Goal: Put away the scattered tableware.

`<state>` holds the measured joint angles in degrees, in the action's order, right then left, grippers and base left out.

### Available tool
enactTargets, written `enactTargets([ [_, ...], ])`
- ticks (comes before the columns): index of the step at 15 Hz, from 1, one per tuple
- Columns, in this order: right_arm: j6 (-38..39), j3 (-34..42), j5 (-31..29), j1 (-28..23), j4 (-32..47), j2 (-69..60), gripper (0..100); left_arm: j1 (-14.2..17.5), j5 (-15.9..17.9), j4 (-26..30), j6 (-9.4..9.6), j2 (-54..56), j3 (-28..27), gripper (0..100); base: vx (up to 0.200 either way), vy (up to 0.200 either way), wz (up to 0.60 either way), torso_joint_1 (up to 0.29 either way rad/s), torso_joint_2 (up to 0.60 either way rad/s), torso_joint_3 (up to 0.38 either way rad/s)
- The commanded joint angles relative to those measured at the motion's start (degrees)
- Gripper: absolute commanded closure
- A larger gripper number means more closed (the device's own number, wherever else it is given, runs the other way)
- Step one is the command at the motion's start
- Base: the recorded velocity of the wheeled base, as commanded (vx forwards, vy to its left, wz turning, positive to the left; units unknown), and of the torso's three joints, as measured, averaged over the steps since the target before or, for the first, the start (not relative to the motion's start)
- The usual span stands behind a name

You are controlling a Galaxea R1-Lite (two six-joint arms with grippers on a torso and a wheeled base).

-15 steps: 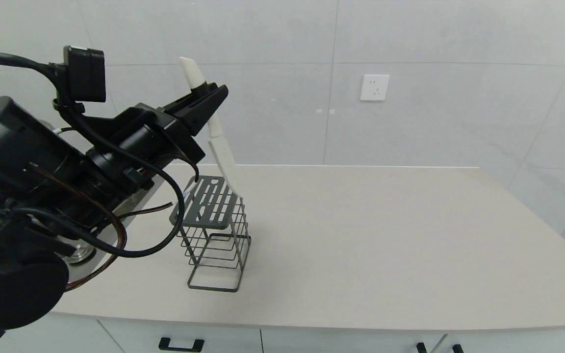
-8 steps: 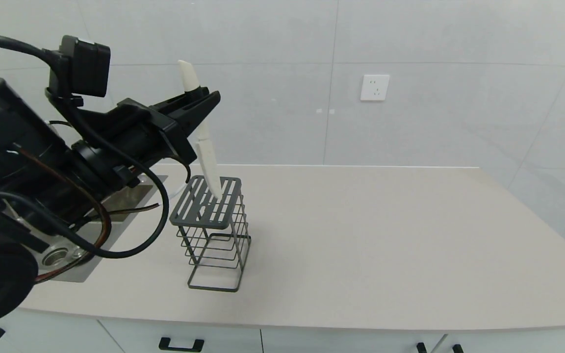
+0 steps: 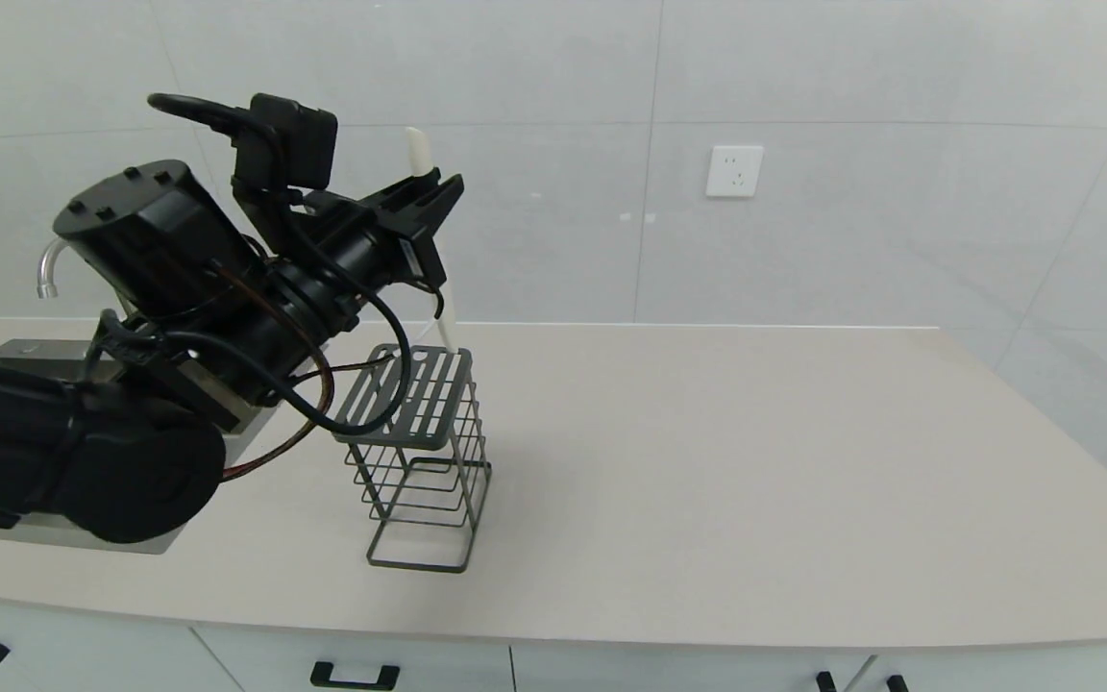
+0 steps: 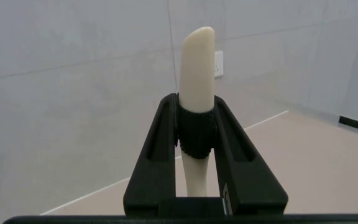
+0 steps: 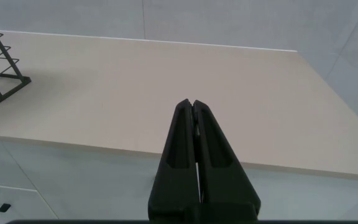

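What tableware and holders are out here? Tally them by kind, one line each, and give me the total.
Knives: 1, the white knife, gripped in the left hand
Racks: 1, the black wire rack, standing on the counter
Total: 2

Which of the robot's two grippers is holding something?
The left gripper: it is shut on the white knife, whose blade points down at the dark wire rack. The right gripper is shut too, but holds nothing.
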<state>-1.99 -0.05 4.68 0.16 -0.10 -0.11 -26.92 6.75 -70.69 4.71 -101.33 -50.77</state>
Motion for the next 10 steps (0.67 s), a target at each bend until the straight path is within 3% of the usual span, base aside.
enactTargets([
  [1, 0.14, -0.04, -0.02, 0.02, 0.01, 0.11, 100, 0.37, 0.01, -2.17, 0.04, -3.35, -0.03, 100, 0.0, 0.0, 0.0, 0.0, 0.0, 0.0],
  [3, 0.23, -0.04, -0.11, 0.02, 0.01, 0.11, 100, 1.78, 0.01, -4.72, -0.05, -5.02, -0.2, 100, 0.0, 0.0, 0.0, 0.0, 0.0, 0.0],
  [10, 0.58, -0.04, -0.2, 0.02, 0.1, 0.11, 100, 3.01, 0.01, -4.98, -0.05, -5.28, 0.06, 100, 0.0, 0.0, 0.0, 0.0, 0.0, 0.0],
])
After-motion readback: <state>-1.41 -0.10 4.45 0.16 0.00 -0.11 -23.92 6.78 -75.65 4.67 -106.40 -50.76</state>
